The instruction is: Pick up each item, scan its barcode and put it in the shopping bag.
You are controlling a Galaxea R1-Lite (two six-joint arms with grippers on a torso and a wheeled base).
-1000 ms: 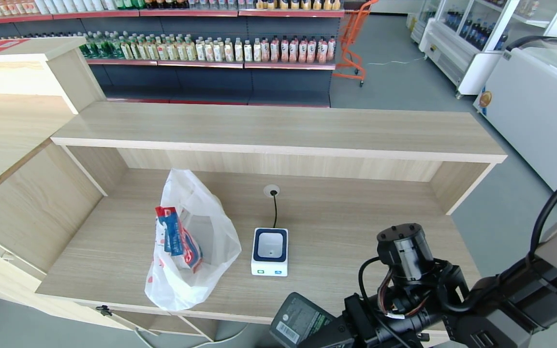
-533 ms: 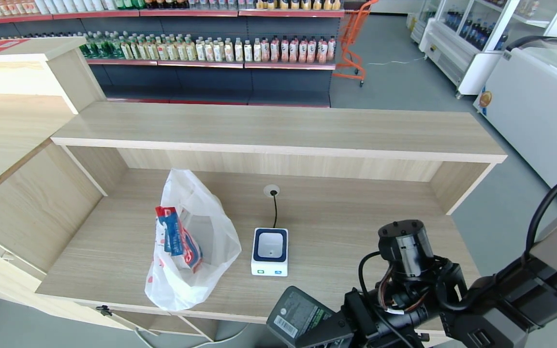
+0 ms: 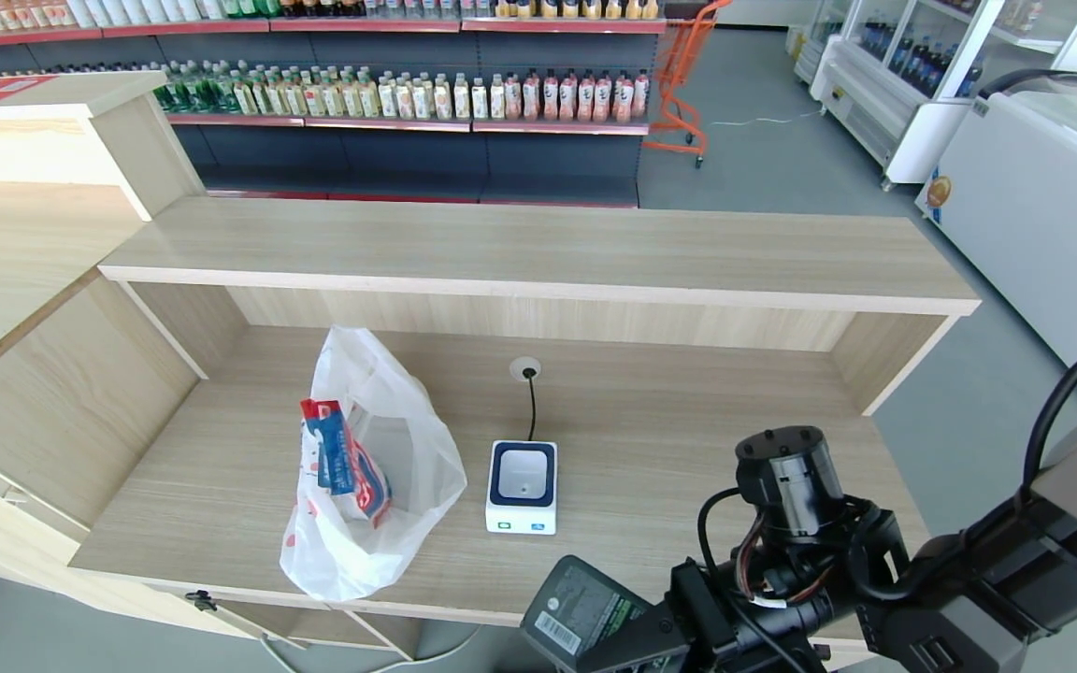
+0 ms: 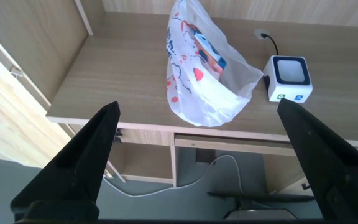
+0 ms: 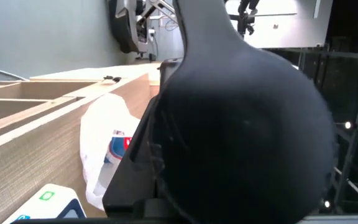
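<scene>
Partly done, judging by the red-and-blue packet (image 3: 342,458) already inside the white plastic shopping bag (image 3: 380,542), left of the white square scanner (image 3: 522,486). Still to scan and bag: the dark flat packet with barcode label (image 3: 581,606), clamped in the right gripper (image 3: 658,634) near the counter's near edge. Left gripper (image 4: 197,106) wide apart, empty.

1. Bag (image 3: 412,467), left of centre: translucent white with scattered red spots.
2. Pack (image 3: 344,460) inside it: red, blue and white.
3. Scanner (image 3: 522,486), centre: white body, dark blue frame, grey window.
4. Packet (image 3: 585,612), bottom edge: black, with a green patch and a white barcode label.
5. Counter (image 3: 688,449): pale wood grain.
6. Cable (image 3: 531,407): black.
</scene>
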